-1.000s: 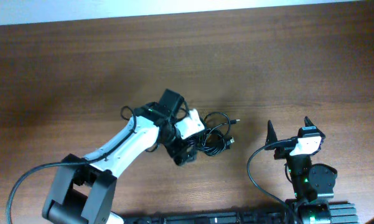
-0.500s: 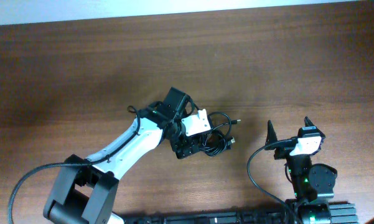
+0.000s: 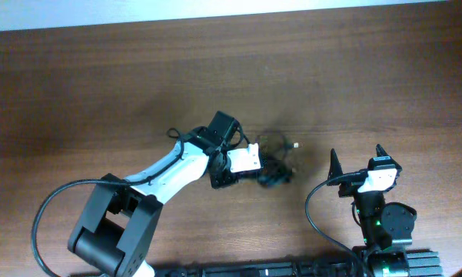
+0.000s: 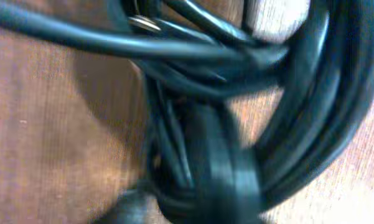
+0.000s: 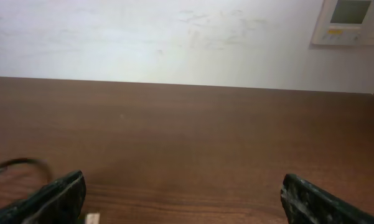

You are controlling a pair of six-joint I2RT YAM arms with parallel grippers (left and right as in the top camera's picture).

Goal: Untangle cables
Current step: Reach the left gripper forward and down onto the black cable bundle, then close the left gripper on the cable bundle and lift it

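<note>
Cables [image 3: 279, 165] sit bunched mid-table [image 3: 100, 92], the left gripper [image 3: 265, 173] pushed into the knot, likely to pinch a strand; I cannot tell whether it grips. Right gripper [image 3: 357, 152] hangs spread wide, well apart, probably ready for a second strand.

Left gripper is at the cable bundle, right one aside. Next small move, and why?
Probably raise the left gripper a little to check whether it holds the cables: the knotted bundle fills its wrist view. The right gripper stands open, apart from them.
</note>
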